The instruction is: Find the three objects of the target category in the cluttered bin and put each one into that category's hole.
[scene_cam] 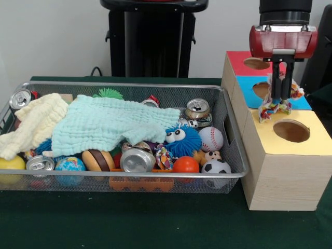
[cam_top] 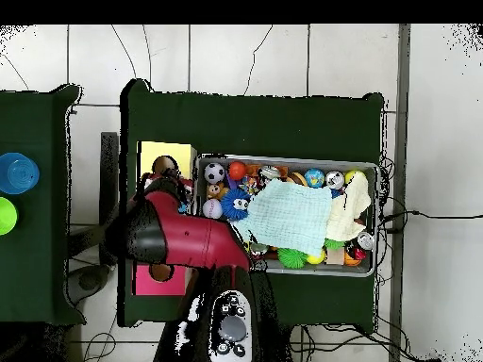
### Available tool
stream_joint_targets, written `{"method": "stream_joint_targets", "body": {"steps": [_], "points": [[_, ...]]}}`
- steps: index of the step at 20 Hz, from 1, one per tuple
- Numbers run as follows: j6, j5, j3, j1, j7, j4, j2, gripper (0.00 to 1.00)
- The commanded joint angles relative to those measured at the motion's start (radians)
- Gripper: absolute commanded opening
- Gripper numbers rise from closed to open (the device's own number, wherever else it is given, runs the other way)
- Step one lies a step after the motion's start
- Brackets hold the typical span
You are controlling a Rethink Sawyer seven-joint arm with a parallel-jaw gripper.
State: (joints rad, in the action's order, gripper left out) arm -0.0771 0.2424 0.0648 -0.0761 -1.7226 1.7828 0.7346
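The silver wire-mesh bin (scene_cam: 129, 84) sits on the green table, full of clutter; it also shows in the overhead view (cam_top: 283, 158). My gripper (scene_cam: 280, 96) hangs over the wooden box at the right, shut on a knotted multicolour rope (scene_cam: 272, 108). The rope dangles over the edge between the blue and yellow surrounds, just left of and behind the yellow-surround hole (scene_cam: 291, 130). Another small multicoloured rope piece (scene_cam: 164, 155) lies in the bin between a can and the orange ball. In the overhead view my red arm (cam_top: 179, 236) covers the gripper and most of the box.
A mint cloth (scene_cam: 111, 124) and a cream cloth (scene_cam: 33, 127) cover much of the bin. A fuzzy blue ball with eyes (scene_cam: 182, 139), silver cans (scene_cam: 137, 160), and small balls lie in it. The blue-surround hole (scene_cam: 262, 89) and red-surround hole (scene_cam: 256, 63) lie behind the yellow one.
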Motion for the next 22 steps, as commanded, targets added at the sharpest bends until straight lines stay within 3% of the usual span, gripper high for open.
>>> {"method": "stream_joint_targets", "body": {"steps": [1, 12, 13, 22], "points": [[-0.024, -0.045, -0.107, 0.045, -0.138, 0.081, -0.033, 0.00], [-0.023, -0.034, -0.085, 0.030, -0.154, 0.075, -0.035, 0.00], [-0.012, -0.040, -0.085, 0.028, -0.153, 0.078, -0.033, 1.00], [-0.016, -0.045, -0.104, 0.044, -0.144, 0.081, -0.032, 1.00]]}}
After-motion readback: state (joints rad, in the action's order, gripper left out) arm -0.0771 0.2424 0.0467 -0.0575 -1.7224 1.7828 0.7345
